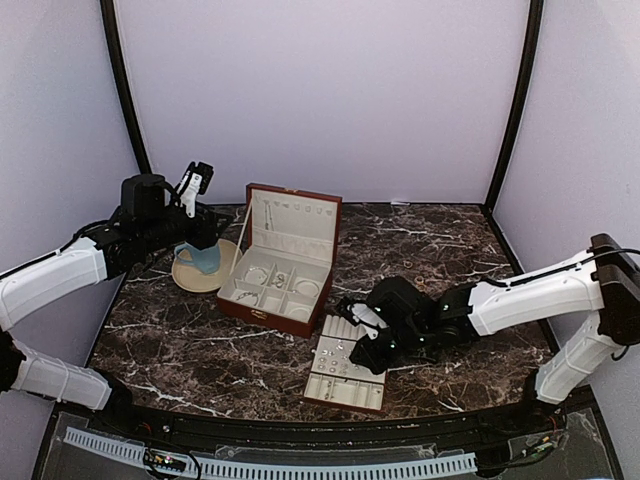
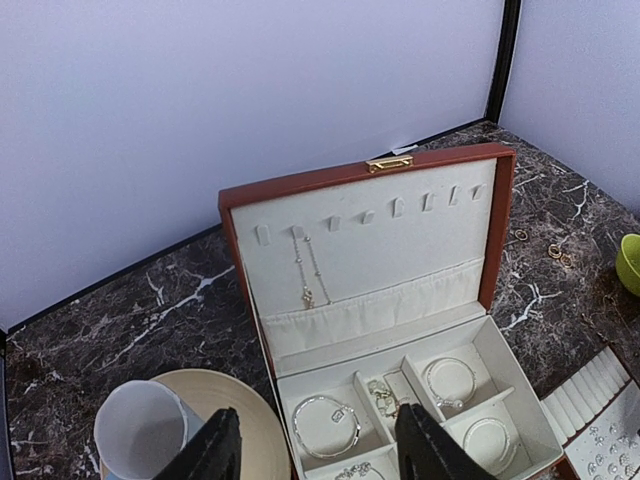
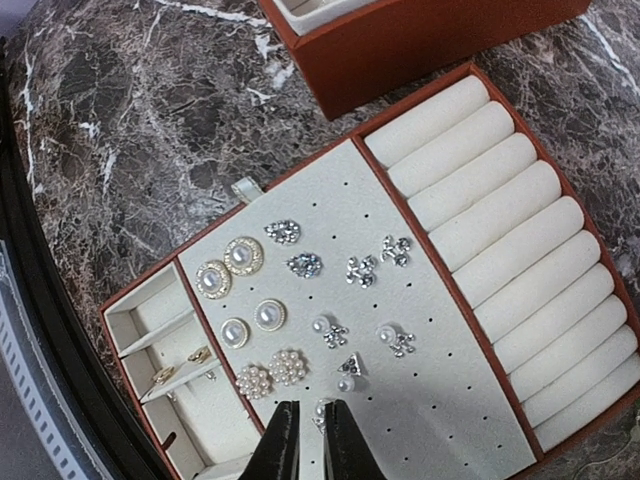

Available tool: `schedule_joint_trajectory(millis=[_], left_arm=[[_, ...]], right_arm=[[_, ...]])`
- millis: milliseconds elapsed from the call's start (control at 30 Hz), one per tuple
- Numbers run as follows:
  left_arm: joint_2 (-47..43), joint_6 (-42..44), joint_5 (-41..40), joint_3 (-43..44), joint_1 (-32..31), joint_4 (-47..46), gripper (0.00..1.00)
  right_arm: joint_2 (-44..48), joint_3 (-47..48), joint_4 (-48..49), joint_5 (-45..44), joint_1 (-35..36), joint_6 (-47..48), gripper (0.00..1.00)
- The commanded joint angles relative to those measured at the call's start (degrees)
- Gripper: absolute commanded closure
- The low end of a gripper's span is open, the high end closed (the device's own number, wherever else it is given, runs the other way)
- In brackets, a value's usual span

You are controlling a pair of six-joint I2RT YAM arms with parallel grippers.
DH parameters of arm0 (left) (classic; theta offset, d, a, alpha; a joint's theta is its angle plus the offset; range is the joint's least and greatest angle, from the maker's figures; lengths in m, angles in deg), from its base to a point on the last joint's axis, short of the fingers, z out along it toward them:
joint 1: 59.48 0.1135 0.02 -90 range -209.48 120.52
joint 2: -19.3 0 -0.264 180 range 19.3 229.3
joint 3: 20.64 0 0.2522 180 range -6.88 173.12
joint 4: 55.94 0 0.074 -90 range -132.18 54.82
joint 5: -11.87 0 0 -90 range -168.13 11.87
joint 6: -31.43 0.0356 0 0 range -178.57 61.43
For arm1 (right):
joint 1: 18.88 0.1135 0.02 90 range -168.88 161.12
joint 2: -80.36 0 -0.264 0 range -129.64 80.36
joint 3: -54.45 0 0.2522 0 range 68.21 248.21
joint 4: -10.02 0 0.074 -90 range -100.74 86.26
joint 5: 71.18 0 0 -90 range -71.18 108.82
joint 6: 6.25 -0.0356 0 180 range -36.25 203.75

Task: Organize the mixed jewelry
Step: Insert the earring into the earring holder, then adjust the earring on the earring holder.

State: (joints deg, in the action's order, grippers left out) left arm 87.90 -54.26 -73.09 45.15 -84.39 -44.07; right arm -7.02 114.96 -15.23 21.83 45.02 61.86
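The mixed jewelry is spread over two holders. Thin hoop bracelets (image 2: pixel 325 425) lie in the open reddish-brown box (image 1: pixel 280 262), and a chain (image 2: pixel 308 270) hangs in its lid. Pearl and crystal studs (image 3: pixel 305 264) are pinned on the cream tray (image 1: pixel 345 368). My right gripper (image 3: pixel 315 440) is low over the tray's middle panel, its fingers narrowed on a small pearl stud (image 3: pixel 322 408). My left gripper (image 2: pixel 322 450) hangs open and empty left of the box's lid, seen raised by the mug in the top view (image 1: pixel 195 182).
A blue mug (image 2: pixel 140 440) stands on a cream saucer (image 2: pixel 245 415) left of the box. Three small rings (image 2: pixel 555 250) lie on the marble right of the box, near a green object (image 2: pixel 630 262). The tray's ring rolls (image 3: pixel 500 230) hold nothing.
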Motion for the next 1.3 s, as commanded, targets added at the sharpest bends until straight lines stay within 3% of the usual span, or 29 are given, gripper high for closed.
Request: schedule_joint_trajectory(millis=[0, 667, 1267], left_arm=[[-0.66, 0.61, -0.23, -0.69, 0.12, -0.61, 0.44], [-0.92, 0.69, -0.41, -0.78, 0.14, -0.66, 0.44], [-1.75, 0.61, -0.8, -1.01, 0.12, -0.83, 0.44]], right_arm=[[-2.19, -0.68, 1.79, 0.38, -0.09, -0.78, 0.92], [-4.07, -1.3, 1.89, -0.14, -0.07, -0.01, 0.99], [1.89, -1.39, 0.39, -2.48, -0.13, 0.0, 0.95]])
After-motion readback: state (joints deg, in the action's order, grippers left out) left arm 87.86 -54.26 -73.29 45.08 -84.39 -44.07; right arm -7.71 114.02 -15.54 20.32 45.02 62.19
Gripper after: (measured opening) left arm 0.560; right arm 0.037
